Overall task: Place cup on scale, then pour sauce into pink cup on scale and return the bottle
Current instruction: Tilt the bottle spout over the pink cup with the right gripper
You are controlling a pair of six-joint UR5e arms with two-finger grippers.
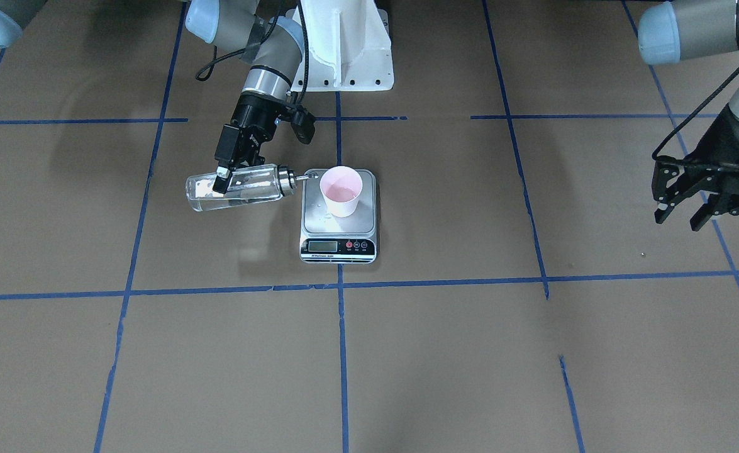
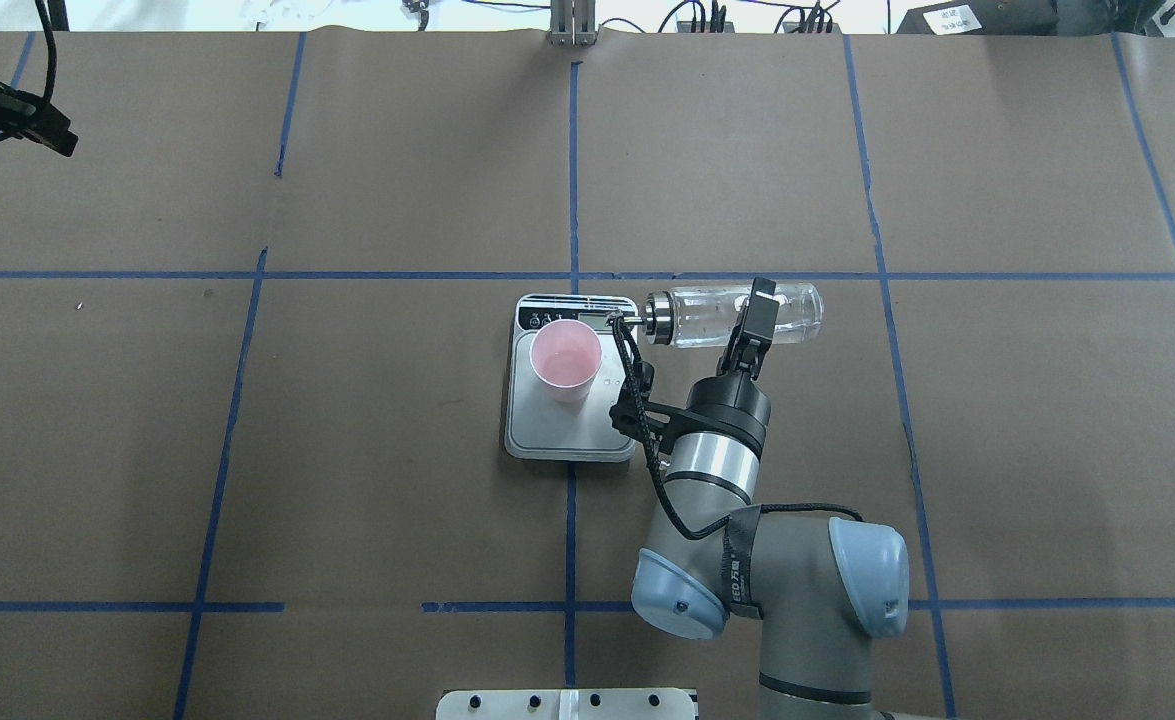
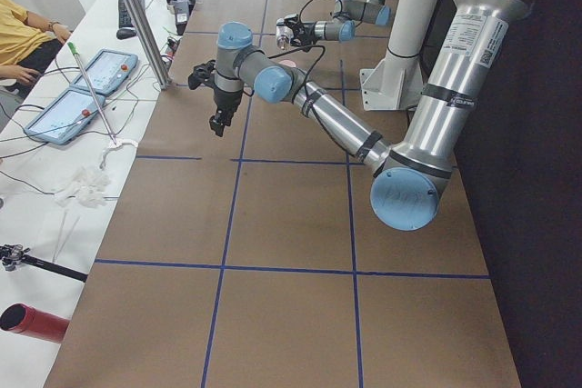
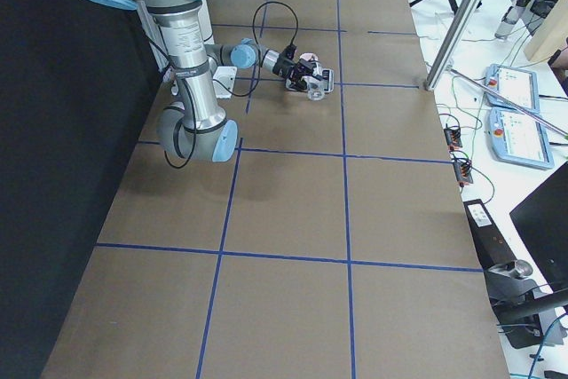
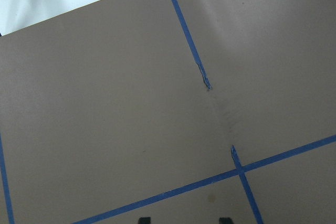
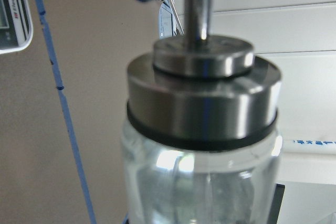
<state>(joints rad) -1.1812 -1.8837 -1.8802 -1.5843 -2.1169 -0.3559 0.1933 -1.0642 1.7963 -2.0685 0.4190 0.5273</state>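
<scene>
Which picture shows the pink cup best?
The exterior front-facing view: the cup stands unblocked on the scale, and you see down inside it. The overhead exterior view shows it nearly as well. Both side views show only a tiny pink speck far off. The wrist cameras miss it.

Slim pickings for reading here. Overhead, lower middle of frame: the black band [image 2: 740,570] round the right arm [image 2: 709,470] carries white lettering, roughly "EED", then characters too small to make out. The scale [image 1: 316,220] has fine print on its front strip [image 1: 338,255], which is unreadable. The digits on its display [image 1: 322,246]: can't tell. The sticker [image 3: 487,43] on the left arm [image 3: 336,124] is illegible.
</scene>
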